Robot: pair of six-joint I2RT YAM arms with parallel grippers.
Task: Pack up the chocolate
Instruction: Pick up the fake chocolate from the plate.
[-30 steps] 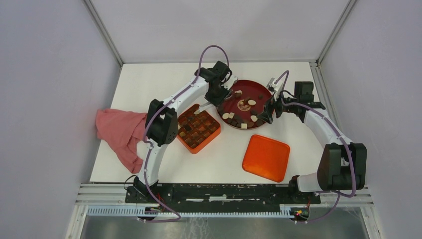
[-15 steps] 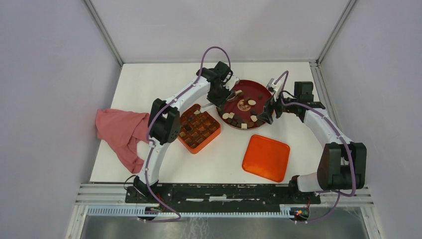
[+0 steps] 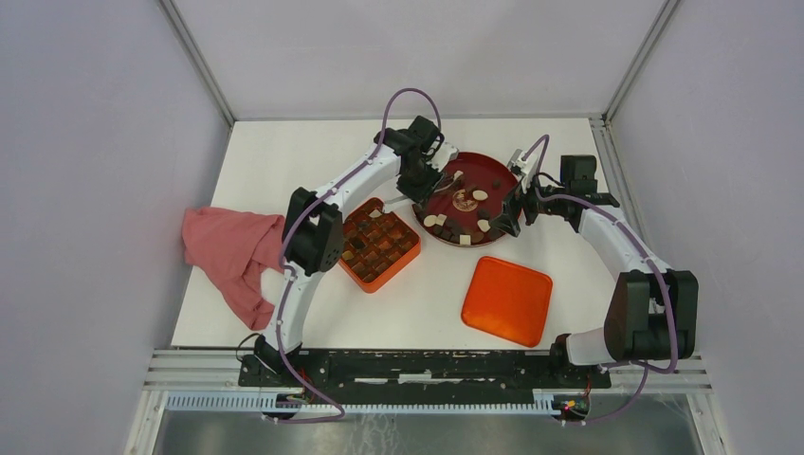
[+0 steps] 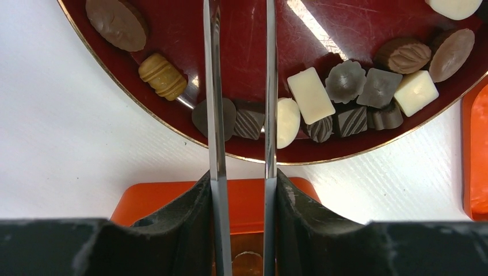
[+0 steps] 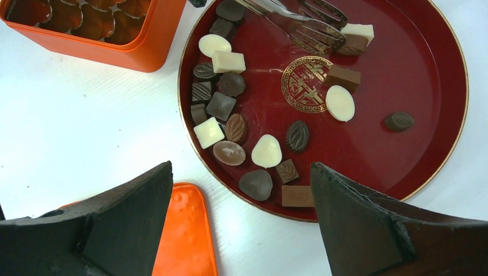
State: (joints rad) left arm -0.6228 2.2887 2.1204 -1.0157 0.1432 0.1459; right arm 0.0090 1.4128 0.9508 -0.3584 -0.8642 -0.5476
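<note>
Left wrist view: left gripper [image 4: 239,115] blades narrowly apart, straddling a ridged dark chocolate [image 4: 249,123] at the plate [image 4: 144,92] rim. Right wrist view: right gripper [image 5: 241,190] wide, empty. Top view adds box [image 3: 379,245], lid [image 3: 507,300], cloth [image 3: 232,251]. Hardly changed from earlier.

Left pincer [image 4: 240,86] slightly farther over plate [image 4: 368,23]

Dark, brown and white chocolate [image 5: 266,151] lies scattered, seemingly loose, on red.
</note>
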